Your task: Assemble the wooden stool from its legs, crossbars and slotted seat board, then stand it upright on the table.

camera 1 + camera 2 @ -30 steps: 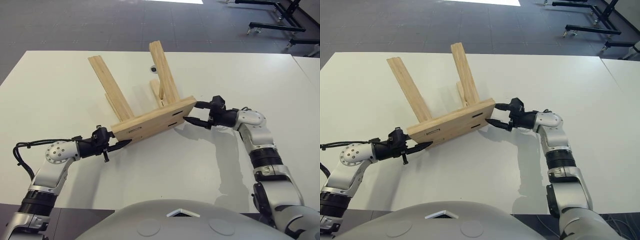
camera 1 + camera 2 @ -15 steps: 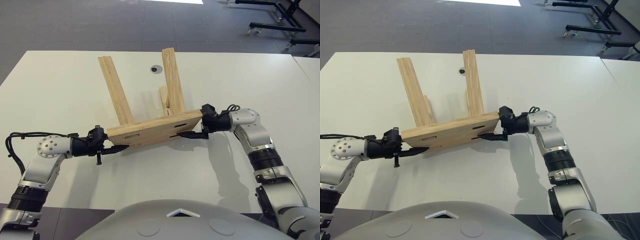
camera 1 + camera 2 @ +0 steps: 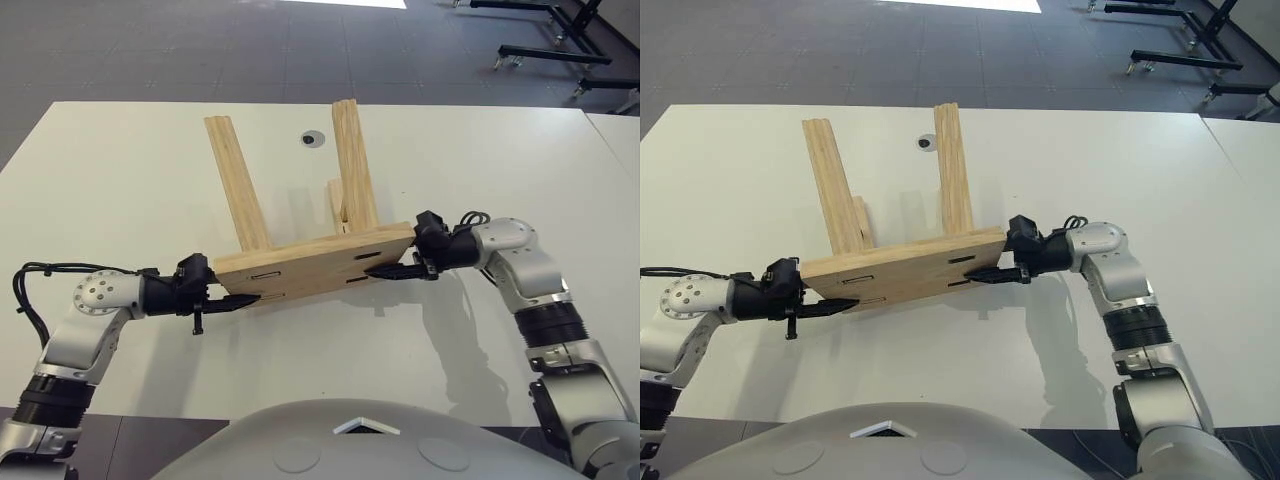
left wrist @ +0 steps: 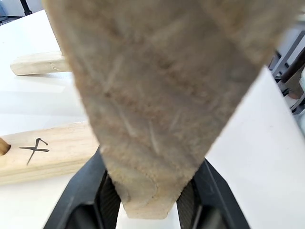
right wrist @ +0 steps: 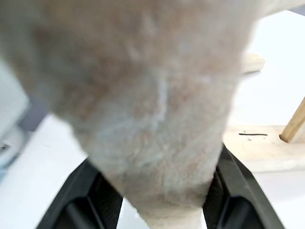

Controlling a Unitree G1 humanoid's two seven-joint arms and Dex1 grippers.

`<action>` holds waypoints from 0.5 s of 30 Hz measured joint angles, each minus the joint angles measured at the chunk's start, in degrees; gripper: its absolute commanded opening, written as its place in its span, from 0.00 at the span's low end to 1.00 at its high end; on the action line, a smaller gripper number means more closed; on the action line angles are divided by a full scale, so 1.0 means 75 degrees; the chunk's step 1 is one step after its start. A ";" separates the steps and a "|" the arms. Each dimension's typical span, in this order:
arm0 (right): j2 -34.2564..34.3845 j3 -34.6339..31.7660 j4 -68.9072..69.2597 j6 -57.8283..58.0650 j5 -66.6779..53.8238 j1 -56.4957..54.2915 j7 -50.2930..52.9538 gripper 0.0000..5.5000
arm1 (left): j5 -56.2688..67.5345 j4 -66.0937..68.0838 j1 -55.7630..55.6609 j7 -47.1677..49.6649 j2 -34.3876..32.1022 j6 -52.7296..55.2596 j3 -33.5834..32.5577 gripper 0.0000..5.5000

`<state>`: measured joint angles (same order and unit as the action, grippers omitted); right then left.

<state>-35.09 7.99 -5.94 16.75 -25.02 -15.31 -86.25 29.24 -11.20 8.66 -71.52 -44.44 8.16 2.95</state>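
Observation:
The assembled wooden stool is held off the white table (image 3: 120,200) with its slotted seat board (image 3: 315,268) facing me and tilted slightly up to the right. Two legs (image 3: 238,185) (image 3: 355,165) point away from me, with a short crossbar (image 3: 338,200) between them. My left gripper (image 3: 225,300) is shut on the board's left end, and my right gripper (image 3: 400,265) is shut on its right end. In the left wrist view the board's edge (image 4: 157,95) sits between black fingers (image 4: 107,200), beside a leg marked with a cross (image 4: 43,152). The right wrist view shows the board (image 5: 152,105) clamped between fingers (image 5: 102,200).
A small dark round fitting (image 3: 314,138) sits in the table top behind the stool. A second table's edge (image 3: 620,125) shows at the far right. Black metal frames (image 3: 560,50) stand on the floor beyond the table.
The stool has swung round: its legs, which leaned left, now point nearly straight away. The seat board has come slightly higher and more level. Both grippers have kept their hold.

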 measured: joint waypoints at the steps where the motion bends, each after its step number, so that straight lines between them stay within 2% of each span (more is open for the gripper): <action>1: -0.0200 -0.0126 0.0307 0.0640 -0.0366 0.0019 -0.0073 0.32 | 0.0465 -0.0345 0.0100 -0.0010 -0.0099 0.0501 -0.0161 0.24; 5: -0.1387 -0.0541 0.1570 0.3696 -0.2339 0.0012 -0.0368 0.27 | 0.2756 -0.1656 0.0402 0.0132 -0.0716 0.2670 -0.0937 0.24; 9: -0.2642 -0.0771 0.2146 0.6218 -0.3755 -0.0482 -0.0412 0.27 | 0.5539 -0.2601 0.0606 0.1387 -0.1083 0.4550 -0.1693 0.24; 13: -0.3068 -0.0988 0.1945 0.8520 -0.4774 -0.1290 -0.0054 0.27 | 0.7920 -0.2775 0.0914 0.2845 -0.1126 0.5237 -0.2049 0.24; 15: -0.3388 -0.0658 0.1505 0.9366 -0.5427 -0.1846 0.0200 0.27 | 0.8927 -0.2872 0.1034 0.3596 -0.1116 0.5397 -0.2183 0.24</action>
<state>-60.50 3.05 5.35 87.00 -65.72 -29.15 -84.75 96.19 -32.75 16.42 -44.55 -52.81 48.64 -13.42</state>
